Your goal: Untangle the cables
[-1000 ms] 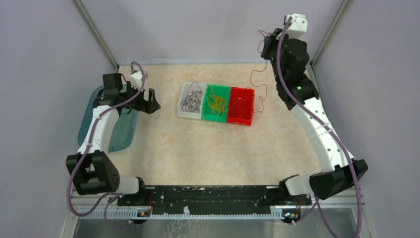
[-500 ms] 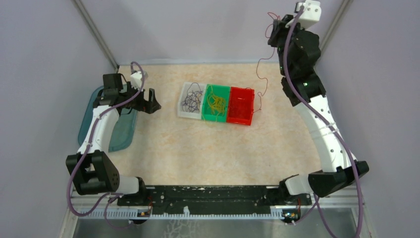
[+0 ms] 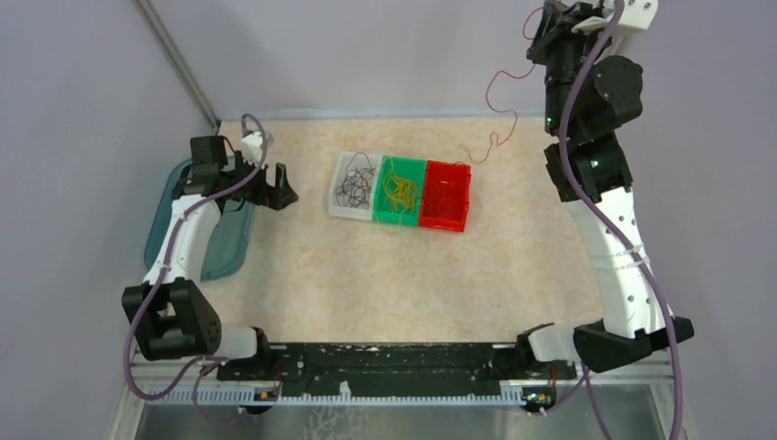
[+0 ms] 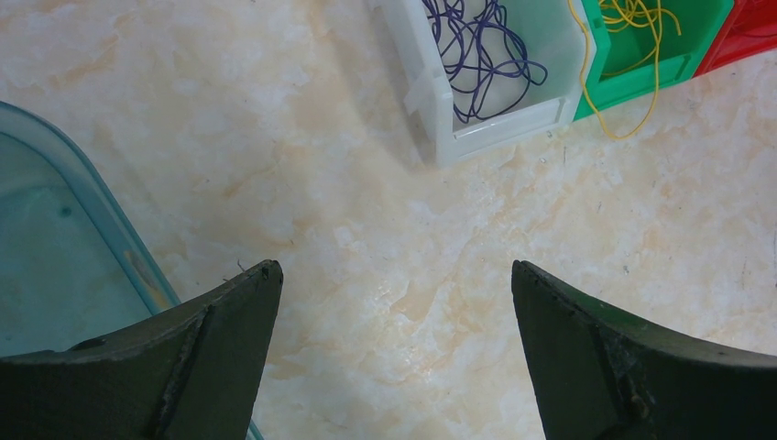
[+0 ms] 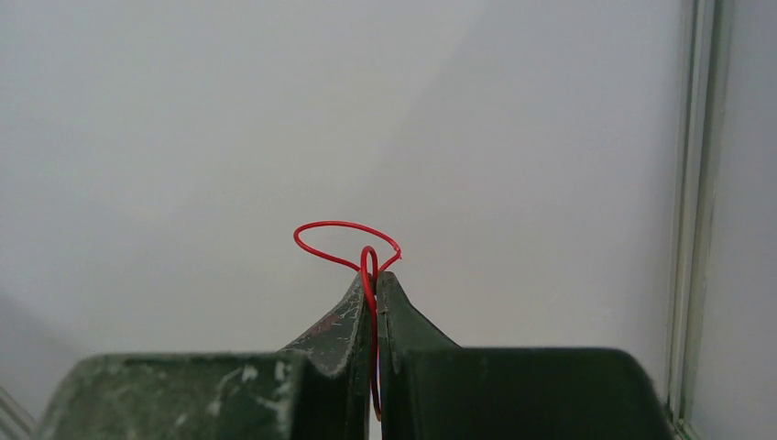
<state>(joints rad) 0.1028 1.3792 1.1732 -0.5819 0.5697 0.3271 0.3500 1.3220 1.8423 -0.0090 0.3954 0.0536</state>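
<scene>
**Q:** Why does the right gripper [image 5: 374,289] sit high at the far right?

**A:** Its jaws are clamped on the red cable [image 5: 368,266], so the cable hangs free. The tail trails down near the red bin [image 3: 443,224]. The left gripper [image 4: 394,266] hovers spread wide, holding nothing.

**Q:** Bin contents?

**A:** White bin [image 3: 333,198]: purple cables [image 4: 476,46]. Green bin [image 3: 394,219]: yellow cables [image 3: 400,188]. Red bin: cannot tell.
</scene>
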